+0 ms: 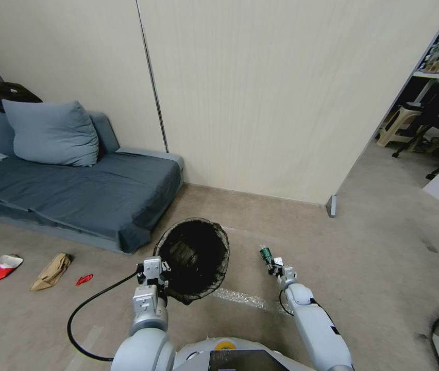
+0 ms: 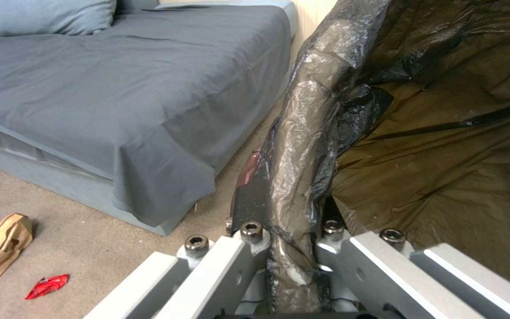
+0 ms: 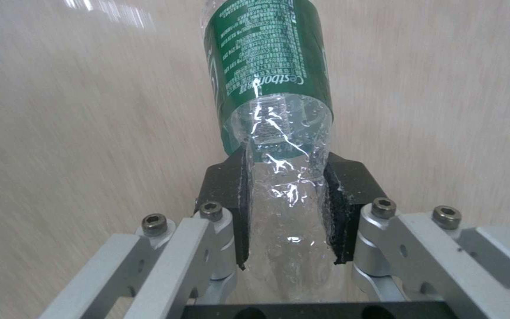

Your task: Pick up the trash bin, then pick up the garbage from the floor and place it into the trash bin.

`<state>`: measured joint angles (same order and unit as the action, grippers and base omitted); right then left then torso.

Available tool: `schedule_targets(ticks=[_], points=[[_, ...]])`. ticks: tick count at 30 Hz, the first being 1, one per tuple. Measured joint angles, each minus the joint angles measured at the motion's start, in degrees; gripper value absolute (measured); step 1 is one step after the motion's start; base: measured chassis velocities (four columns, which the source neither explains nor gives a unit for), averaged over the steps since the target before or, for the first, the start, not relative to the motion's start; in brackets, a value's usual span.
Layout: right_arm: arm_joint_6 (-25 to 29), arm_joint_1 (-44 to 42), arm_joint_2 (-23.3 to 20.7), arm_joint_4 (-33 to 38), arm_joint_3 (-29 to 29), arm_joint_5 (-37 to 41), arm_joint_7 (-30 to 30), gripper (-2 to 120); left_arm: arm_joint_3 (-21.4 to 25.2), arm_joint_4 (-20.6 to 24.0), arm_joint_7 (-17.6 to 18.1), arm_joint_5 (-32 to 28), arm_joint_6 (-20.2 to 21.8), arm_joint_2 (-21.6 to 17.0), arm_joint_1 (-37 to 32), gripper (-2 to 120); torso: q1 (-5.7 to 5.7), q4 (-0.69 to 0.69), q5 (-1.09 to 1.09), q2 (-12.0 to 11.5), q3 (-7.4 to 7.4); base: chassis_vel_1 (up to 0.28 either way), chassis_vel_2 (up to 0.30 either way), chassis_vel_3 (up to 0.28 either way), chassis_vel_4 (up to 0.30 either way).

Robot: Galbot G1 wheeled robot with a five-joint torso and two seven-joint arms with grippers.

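Bottle and bin both in the grip

Bottle (image 3: 270, 84) work on the right side: the right tool (image 1: 276, 264) is pinching the clear body of the green-labelled bottle between its black pads (image 3: 231, 208), and in the head view the bottle is poking up and away from the tool, just right of centre in the lower half of the frame, above the floor (image 1: 374, 257). Over on the left, the left tool (image 1: 153, 272) is clamping the rim of the trash bin (image 1: 195, 257), black liner and all; the left wrist view is showing the bag-wrapped rim (image 2: 302, 146) squeezed tight between the fingers. The bin is sitting at lower centre of the head view, its mouth tilting toward the camera, just left of the bottle and apart from it. More garbage is lying at lower left of the head view, in front of the grey sofa (image 1: 90, 190): a red-and-white wrapper (image 1: 5, 266), a tan paper bag (image 1: 51, 271) and a small red wrapper (image 1: 84, 279), all well apart from both tools.
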<state>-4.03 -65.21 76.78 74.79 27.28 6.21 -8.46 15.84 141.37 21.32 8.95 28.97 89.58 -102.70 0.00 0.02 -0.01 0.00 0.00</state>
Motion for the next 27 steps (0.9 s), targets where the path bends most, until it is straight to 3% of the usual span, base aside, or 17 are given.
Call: schedule_targets(ticks=[7, 9, 13, 16, 23, 27], points=[[2.18, -6.22, -0.91, 17.63, -0.64, 3.76, -0.32, 23, -0.68, -0.86, -0.09, 0.24, 0.00, -0.27, 0.05, 1, 0.00, -0.03, 0.01, 0.00, 0.00, 0.000, 0.000, 0.000, 0.000], [6.90, -9.30, -1.57, 26.88, -1.34, 6.90, -3.46, 23, -1.00, -1.10, -0.17, 0.38, 0.00, -0.29, 0.08, 1, 0.00, -0.01, -0.01, 0.00, 0.00, 0.000, 0.000, 0.000, 0.000], [9.61, -11.13, -2.11, 31.70, -2.02, 8.90, -6.17, 23, -1.16, -1.31, -0.20, 0.40, 0.00, -0.28, 0.12, 1, 0.00, -0.02, 0.01, 0.00, 0.00, 0.000, 0.000, 0.000, 0.000], [12.93, -14.36, -3.74, 41.23, -4.62, 13.78, -11.50, 23, -1.41, -1.61, -0.25, 0.40, 0.00, -0.26, 0.27, 1, 0.00, -0.03, -0.02, 0.00, 0.00, 0.000, 0.000, 0.000, 0.000], [13.93, -16.39, -5.16, 47.05, -8.04, 16.16, -13.90, 23, -1.44, -1.74, -0.27, 0.41, 0.00, -0.25, 0.34, 1, 0.00, -0.01, -0.01, 0.00, -0.01, 0.000, 0.000, 0.000, 0.000], [14.06, -17.79, -6.51, 50.33, -13.12, 16.31, -14.58, 23, -1.50, -1.85, -0.30, 0.42, 0.00, -0.25, 0.31, 1, -0.01, -0.02, 0.01, 0.01, 0.00, 0.000, 0.000, 0.000, 0.000]])
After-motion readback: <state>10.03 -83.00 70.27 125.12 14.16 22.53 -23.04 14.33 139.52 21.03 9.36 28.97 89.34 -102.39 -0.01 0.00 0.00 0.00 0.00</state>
